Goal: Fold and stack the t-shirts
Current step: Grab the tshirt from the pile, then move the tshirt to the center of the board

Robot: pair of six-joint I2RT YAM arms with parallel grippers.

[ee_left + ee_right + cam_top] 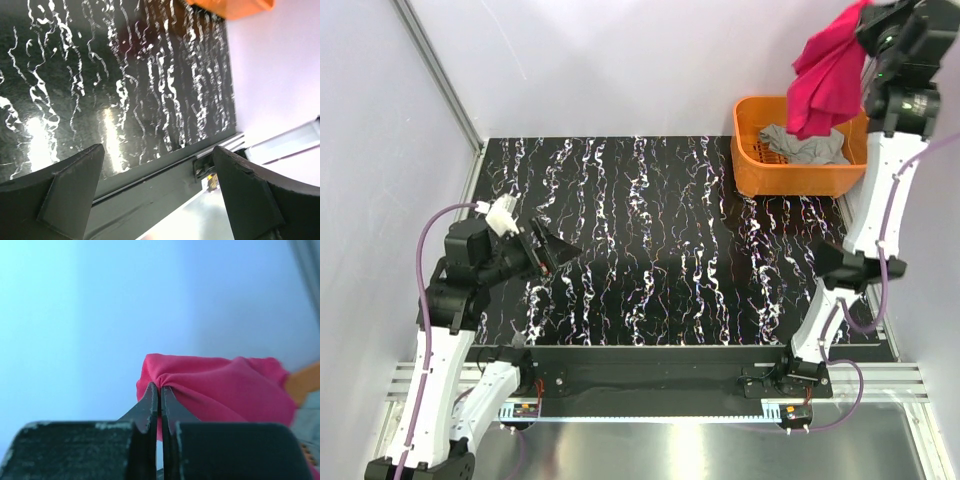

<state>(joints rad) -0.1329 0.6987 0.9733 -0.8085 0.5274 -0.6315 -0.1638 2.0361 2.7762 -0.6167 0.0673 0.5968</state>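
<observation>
On the left side, the left claw (556, 250) hangs well above the black table (650, 230) with the white squiggles on it. Its two fingers are spread wide apart and there is nothing between them. The middle of the table has no shirt on it. Far over on the right, at the back corner, sits the orange basket (798, 181). A grey shirt (808, 146) lies crumpled inside it. Above the basket hangs the pink shirt (830, 72). The right claw (160, 390) is pinched tight on a little bunch of the pink cloth, up high near the wall. The shirt hangs straight down from the claw, so its long way runs up and down, and its bottom end dangles just over the basket and the grey shirt. The right arm is the one at the shirt, and the left arm is well apart from it, across the table. The bare part of the table lies to the left of the pink shirt and closer to the robot. I think the next job is to carry the pink shirt that way and lay it flat there, where both claws could reach it to fold it. No shirt is folded or stacked yet.
</observation>
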